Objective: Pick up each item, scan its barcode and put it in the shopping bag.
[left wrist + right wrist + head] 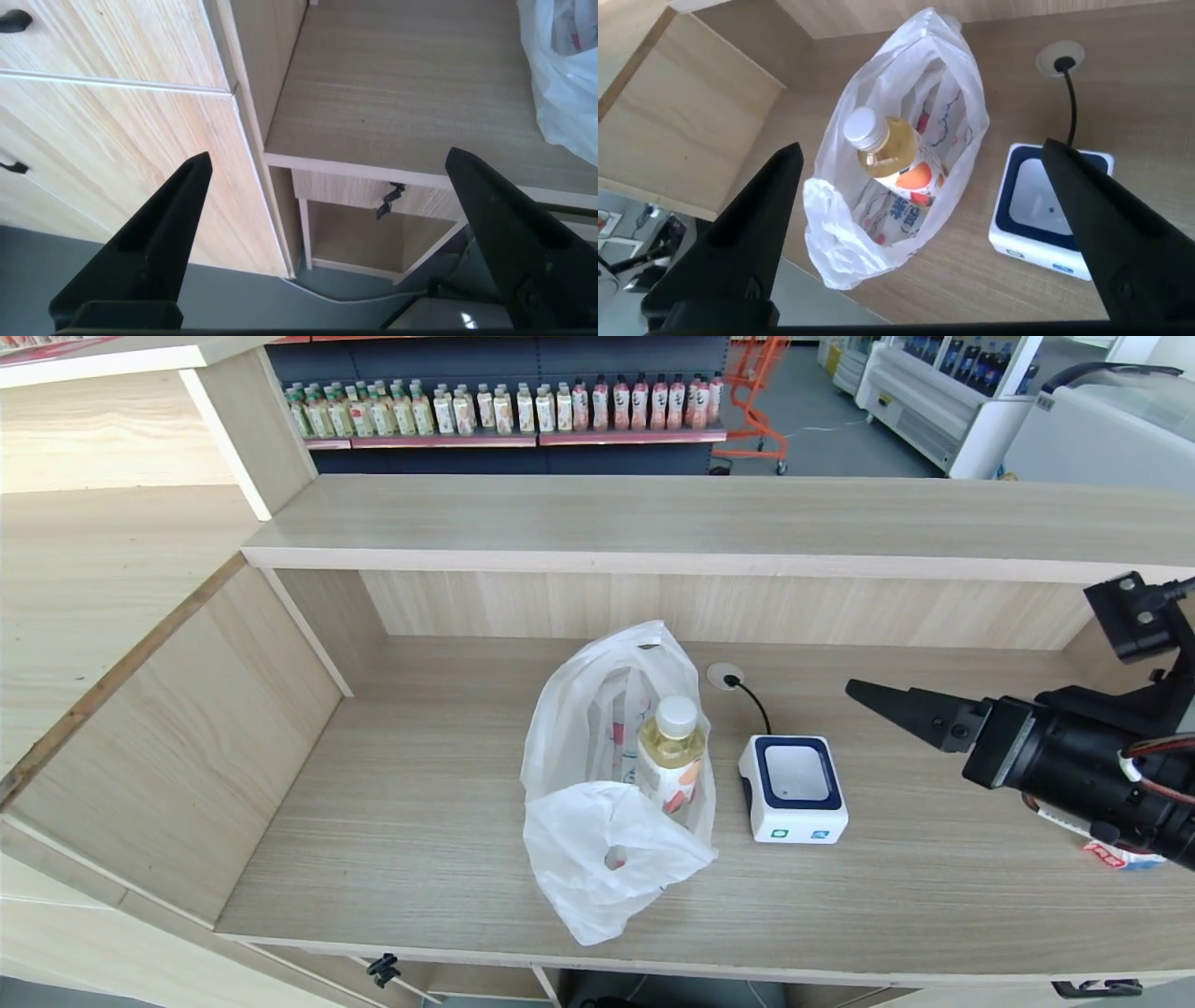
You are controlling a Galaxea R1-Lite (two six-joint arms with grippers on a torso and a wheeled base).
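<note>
Tea bottle (670,747) stands upright inside shopping bag (597,859), just beside barcode scanner (794,784). Right gripper (922,147) and left gripper (329,157) gape wide, empty.

text: none legible | bottle (669,767) label: colour print, too small to read | shopping bag (593,863) contents: red/blue print, unreadable | scanner (796,788) front: one green and one blue icon square, characters not resolvable | shelf bottles (504,409): labels too small

A shelf of bottled drinks (504,409) and an orange trolley (758,422) stand beyond the wooden counter (420,859).
</note>
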